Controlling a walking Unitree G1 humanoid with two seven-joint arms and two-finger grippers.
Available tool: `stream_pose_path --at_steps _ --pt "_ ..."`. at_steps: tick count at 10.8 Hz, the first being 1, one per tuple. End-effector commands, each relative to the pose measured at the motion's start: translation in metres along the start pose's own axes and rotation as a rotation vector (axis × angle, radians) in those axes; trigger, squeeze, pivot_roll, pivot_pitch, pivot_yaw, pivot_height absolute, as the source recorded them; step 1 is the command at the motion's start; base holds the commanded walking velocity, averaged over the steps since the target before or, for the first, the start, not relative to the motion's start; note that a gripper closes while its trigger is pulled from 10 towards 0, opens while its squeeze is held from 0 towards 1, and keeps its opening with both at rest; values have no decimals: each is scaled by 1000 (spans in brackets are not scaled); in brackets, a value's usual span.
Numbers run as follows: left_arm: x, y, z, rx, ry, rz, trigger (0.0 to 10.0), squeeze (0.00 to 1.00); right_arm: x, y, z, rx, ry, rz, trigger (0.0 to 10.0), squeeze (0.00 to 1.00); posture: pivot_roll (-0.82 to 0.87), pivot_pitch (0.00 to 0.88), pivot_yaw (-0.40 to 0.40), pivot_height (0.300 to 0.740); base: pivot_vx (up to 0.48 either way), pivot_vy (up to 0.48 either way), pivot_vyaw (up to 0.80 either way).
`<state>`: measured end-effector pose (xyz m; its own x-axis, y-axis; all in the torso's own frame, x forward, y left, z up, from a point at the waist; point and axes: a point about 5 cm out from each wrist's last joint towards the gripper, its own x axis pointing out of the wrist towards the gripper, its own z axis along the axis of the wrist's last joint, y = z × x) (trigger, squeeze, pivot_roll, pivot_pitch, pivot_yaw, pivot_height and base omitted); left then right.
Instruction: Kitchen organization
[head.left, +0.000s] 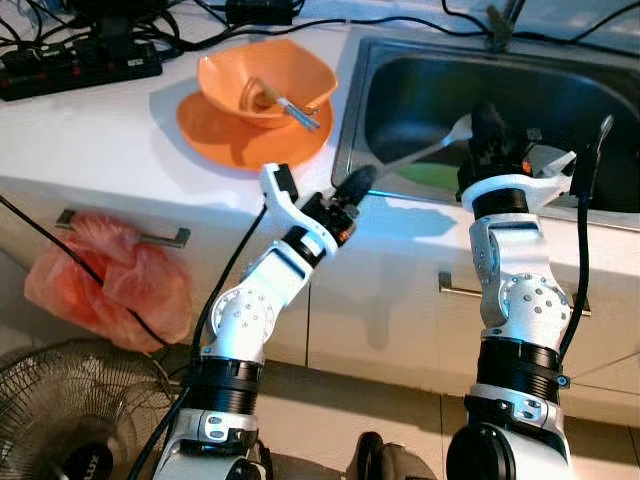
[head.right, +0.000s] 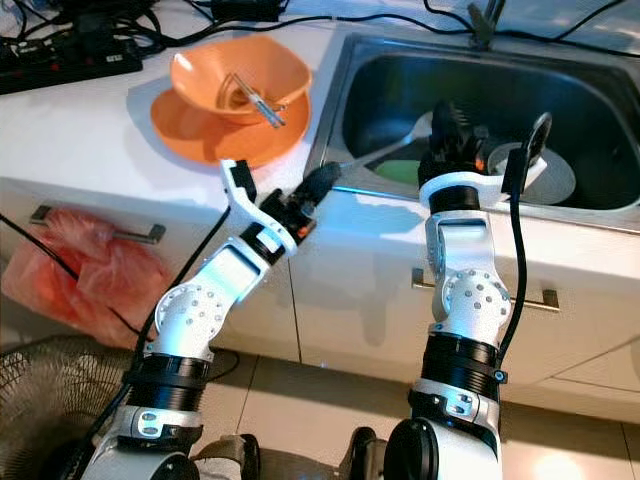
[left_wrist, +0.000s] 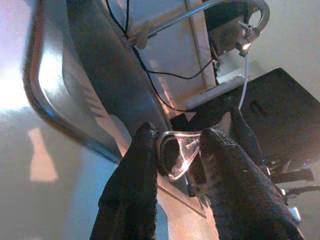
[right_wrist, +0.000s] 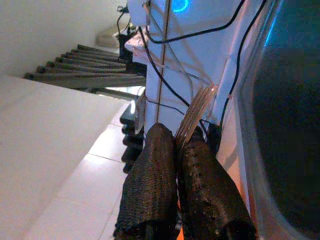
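Right, we see a white spoon (head.left: 432, 148) held over the near rim of the steel sink (head.left: 400, 80), its bowl end up by the right hand (head.left: 487, 128) and its handle running down toward the left hand (head.left: 352, 190). Our left hand's fingers (left_wrist: 131, 200) pinch a clear, glassy loop that we take for the handle end; our right hand's fingers (right_wrist: 150, 185) are nearly closed on a thin clear edge, probably the same spoon. Risk as we judge it: with both hands on one thin piece, any uneven pull could twist it, snap it, or drop it into the sink. Left arm is bent up from below, hand at the worktop (head.left: 120, 140) edge; right arm stands upright, hand over the sink. Beyond, an orange bowl (head.left: 266, 80) with a utensil sits on an orange plate (head.left: 220, 135); a pink bag (head.left: 110, 280) hangs from the drawer handle.
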<state>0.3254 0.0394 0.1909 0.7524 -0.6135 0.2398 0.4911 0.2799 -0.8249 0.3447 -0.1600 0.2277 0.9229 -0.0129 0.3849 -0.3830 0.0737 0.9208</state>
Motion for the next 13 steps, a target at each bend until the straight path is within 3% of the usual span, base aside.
stream_pose_path --at_steps 1,3,4,5,6,7,10,12,13 --pt "9 -17 -18 -35 43 -74 10000 1000 3 1 0 30 -23 -12 0 0 134 142 3 740 0 0 0" --pt "9 -25 -20 50 79 -116 10000 1000 6 1 7 45 -53 -19 0 0 136 141 0 740 0 0 0" --pt "10 -25 -20 151 104 -93 10000 1000 8 2 10 48 -62 -18 0 0 135 142 -1 740 0 0 0" --pt "10 -29 -18 291 137 -92 10000 686 10 4 13 51 -75 -12 0 0 139 143 -3 740 0 0 0" --pt "11 -34 -17 379 156 -98 10000 0 10 5 14 48 -80 -12 0 0 141 145 -3 740 0 0 0" --pt "11 -37 -14 652 203 -84 10000 0 14 7 18 19 -97 -14 0 0 143 145 -5 740 0 0 0" --pt "12 -26 -7 903 204 31 10000 0 23 16 32 -92 -162 -4 0 0 140 145 -6 740 0 0 0" --pt "8 -13 -4 981 207 101 10000 0 27 19 40 -275 -194 -20 10000 0 142 147 -7 740 0 0 0" --pt "5 -6 2 1020 201 140 10000 0 29 21 40 -441 -178 -13 10000 0 142 147 -7 740 0 0 0"
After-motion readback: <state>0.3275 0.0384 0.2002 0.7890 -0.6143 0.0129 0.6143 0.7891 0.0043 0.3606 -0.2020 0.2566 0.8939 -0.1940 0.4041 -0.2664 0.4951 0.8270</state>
